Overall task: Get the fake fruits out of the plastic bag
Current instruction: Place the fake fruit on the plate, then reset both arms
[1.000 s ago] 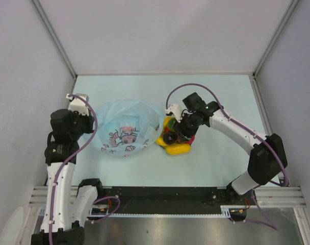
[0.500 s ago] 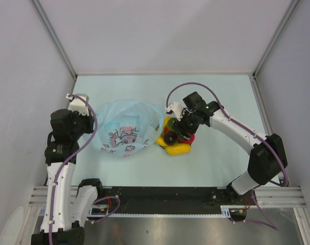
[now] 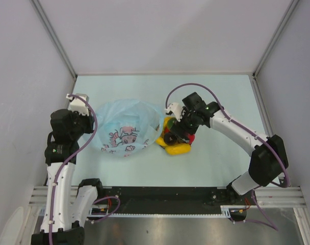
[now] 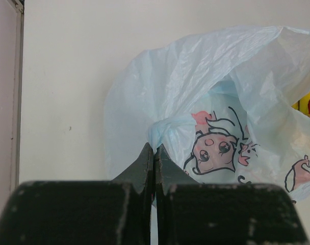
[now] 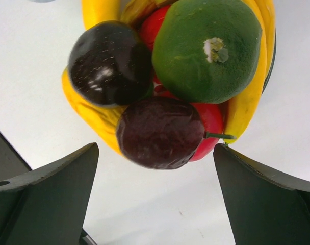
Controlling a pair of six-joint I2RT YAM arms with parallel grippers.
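right claw (image 5: 155,148) spread | above fake fruits (image 5: 206,51) | banana (image 3: 178,149) lying left-right

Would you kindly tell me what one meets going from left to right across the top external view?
left arm → bag → fruits → right elbow
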